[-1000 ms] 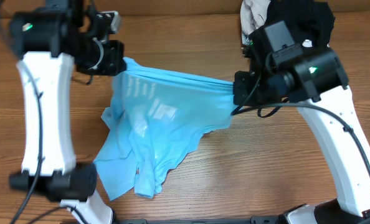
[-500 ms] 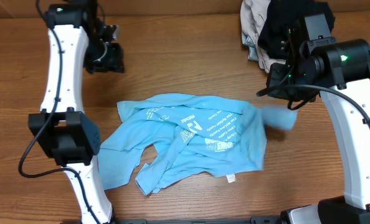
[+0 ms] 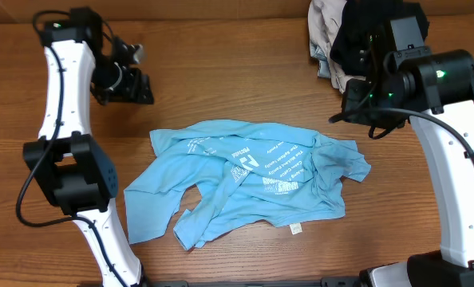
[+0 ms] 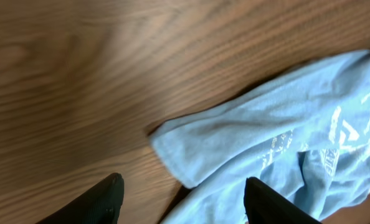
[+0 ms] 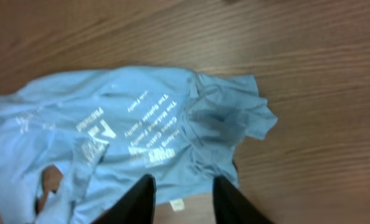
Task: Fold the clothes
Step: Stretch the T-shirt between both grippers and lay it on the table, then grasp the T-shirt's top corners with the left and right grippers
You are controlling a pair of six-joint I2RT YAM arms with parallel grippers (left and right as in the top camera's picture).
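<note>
A light blue T-shirt (image 3: 249,179) with white print lies crumpled on the wooden table, its print facing up. My left gripper (image 3: 140,86) hovers above the table beyond the shirt's upper left corner. In the left wrist view its fingers (image 4: 104,200) stand wide apart and empty, with the shirt's edge (image 4: 235,140) below them. My right gripper (image 3: 353,108) hangs above the shirt's upper right corner. The right wrist view has the gripper (image 5: 184,198) open and holding nothing, high over the shirt (image 5: 135,124).
A pile of dark and beige clothes (image 3: 341,32) sits at the table's back right, behind my right arm. Bare wood (image 3: 245,72) surrounds the shirt. A small white tag (image 3: 296,229) pokes out at the shirt's lower edge.
Both grippers opened and let go of the shirt, which dropped from its stretched hold onto the table. Its right corner settled last. The left arm drew back to the left.
</note>
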